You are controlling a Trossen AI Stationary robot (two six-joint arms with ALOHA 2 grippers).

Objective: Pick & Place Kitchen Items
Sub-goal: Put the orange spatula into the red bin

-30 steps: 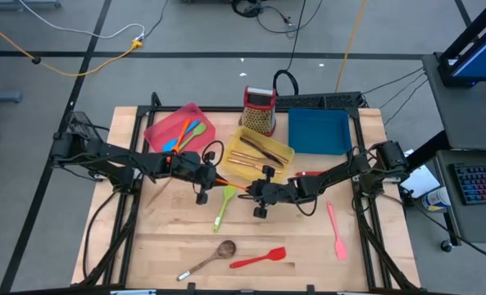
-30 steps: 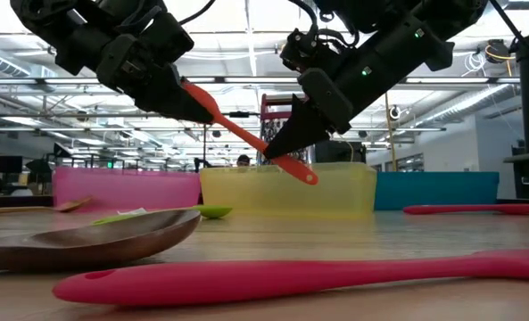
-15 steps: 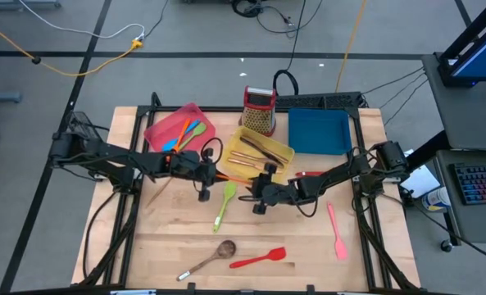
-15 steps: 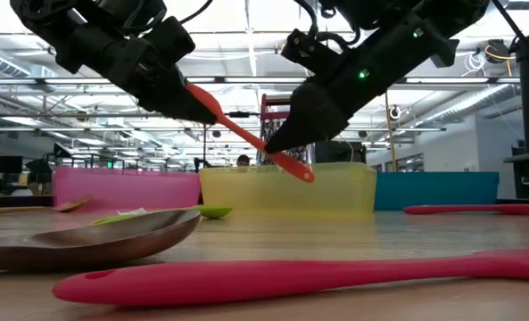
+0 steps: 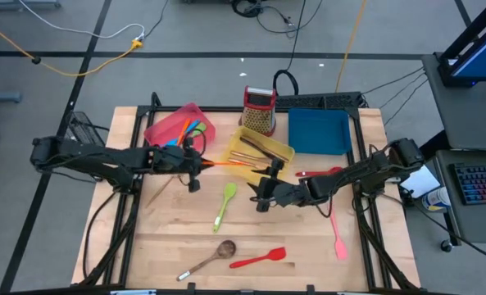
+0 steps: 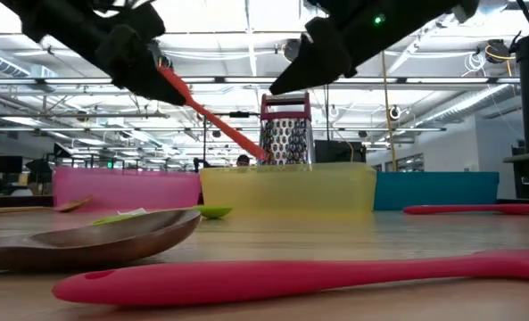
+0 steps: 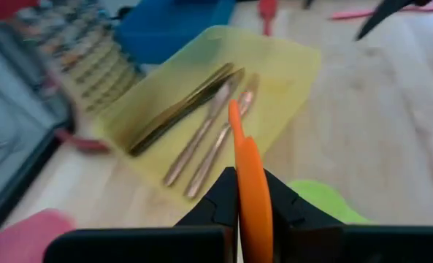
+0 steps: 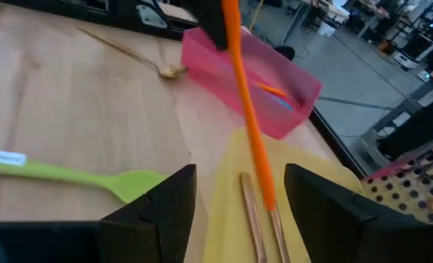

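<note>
Currently I hold the orange spatula [image 5: 226, 164] in the left gripper [image 5: 200, 163], jaws clamped on its head. Its long axis points over the yellow tray [image 5: 285, 152], at its near-left part. The right gripper [image 5: 267, 182] stands part open, empty, just beside.

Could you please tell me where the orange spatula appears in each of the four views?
High: orange spatula at centre, by the yellow tray.
Low: upper left of centre.
Left wrist: bottom centre.
Right wrist: upper centre.
Shared landmark: the yellow tray.
</note>
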